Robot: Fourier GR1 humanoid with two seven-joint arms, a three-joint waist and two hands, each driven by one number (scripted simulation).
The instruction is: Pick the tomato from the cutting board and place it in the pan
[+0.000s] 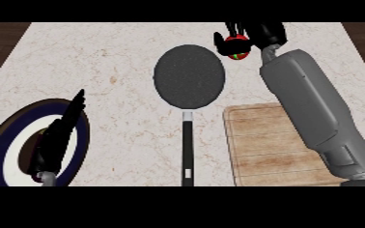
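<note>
Your right hand (pixel 251 33) hangs beyond the pan (pixel 189 76), at its far right, its fingers (pixel 220 39) curled round the tomato (pixel 237 48), which is clear of the cutting board (pixel 265 145) and not yet over the pan's dark bowl; the grip looks meant to carry it sideways to the pan. Your left hand (pixel 58 135) rests at the lower left, fingers straight and pressed together, over the blue-rimmed plate (pixel 10 125) on the tabletop (pixel 107 63); the pan sits mid-tabletop with its handle (pixel 187 149) toward you, so judge the tomato still needs a move left before release.
</note>
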